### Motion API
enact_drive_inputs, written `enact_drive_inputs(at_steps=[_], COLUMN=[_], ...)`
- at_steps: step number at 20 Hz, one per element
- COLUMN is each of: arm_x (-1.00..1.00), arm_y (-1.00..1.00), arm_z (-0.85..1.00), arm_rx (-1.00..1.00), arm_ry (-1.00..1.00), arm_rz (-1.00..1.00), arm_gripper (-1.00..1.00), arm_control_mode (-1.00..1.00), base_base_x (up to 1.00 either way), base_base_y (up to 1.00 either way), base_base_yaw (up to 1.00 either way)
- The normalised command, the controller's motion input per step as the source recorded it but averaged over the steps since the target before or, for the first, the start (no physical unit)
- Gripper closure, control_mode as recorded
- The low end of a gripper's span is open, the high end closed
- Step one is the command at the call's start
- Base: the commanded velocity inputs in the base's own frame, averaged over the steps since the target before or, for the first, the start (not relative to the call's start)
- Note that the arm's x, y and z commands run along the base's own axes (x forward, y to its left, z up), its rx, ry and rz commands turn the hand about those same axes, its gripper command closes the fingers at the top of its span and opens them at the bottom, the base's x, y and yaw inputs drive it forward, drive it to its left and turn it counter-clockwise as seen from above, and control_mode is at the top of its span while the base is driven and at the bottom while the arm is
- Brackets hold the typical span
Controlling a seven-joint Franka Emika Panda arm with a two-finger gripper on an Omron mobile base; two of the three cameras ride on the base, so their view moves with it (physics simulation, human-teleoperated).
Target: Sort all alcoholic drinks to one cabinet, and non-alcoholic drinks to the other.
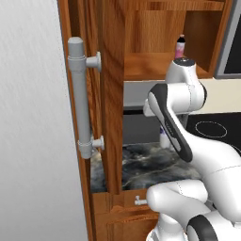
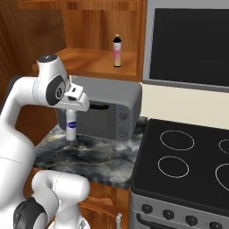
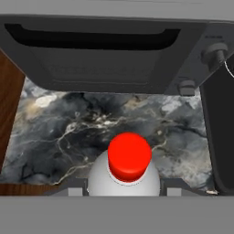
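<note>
A white bottle with a red cap [image 3: 129, 157] sits between my fingertips, and my gripper [image 3: 125, 189] is shut on it from above. From the right base view the same bottle [image 2: 71, 126] hangs upright under the gripper [image 2: 71, 114], its base at or just above the marble counter [image 2: 94, 156]; I cannot tell if it touches. Its lower part [image 1: 164, 140] peeks out behind my arm. The reddish-brown cabinet [image 1: 113, 94] stands open, its door carrying a grey bar handle [image 1: 80, 99]. A dark-capped pink bottle [image 2: 117, 50] stands on its shelf [image 2: 89, 62].
A grey toaster oven [image 2: 109, 107] stands on the counter right behind the held bottle. A black stovetop [image 2: 188, 165] lies to the right, with a dark-fronted appliance [image 2: 192, 44] above it. The open cabinet door [image 1: 89, 56] juts out at the left, and a drawer knob [image 1: 140, 201] sits below the counter.
</note>
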Motion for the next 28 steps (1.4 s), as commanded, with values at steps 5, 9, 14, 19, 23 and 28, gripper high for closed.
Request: enact_drive_inputs(at_steps=[5,9,14,19,23,28], arm_x=[0.0,-0.06,-0.09,-0.03,0.0,-0.07], arm_y=[-0.03,-0.08,-0.01,0.0,0.0,0.0], arm_z=[0.26,0.44,0.48,0.54,0.66,0.53], arm_rx=[0.0,0.0,0.0,0.0,0.0,0.0], arm_ry=[-0.17,-0.25,-0.22,-0.13,-0.09,-0.12], arm_rz=[0.07,0.14,0.11,0.04,0.03,0.03], arm_gripper=[1.0,1.0,1.0,1.0,1.0,1.0], arm_control_mode=[-1.0,-1.0,-1.0,-1.0,-1.0,-1.0], base_base_x=[0.0,0.0,0.0,0.0,0.0,0.0], base_base_y=[0.0,0.0,0.0,0.0,0.0,0.0], base_base_yaw=[0.0,0.0,0.0,0.0,0.0,0.0])
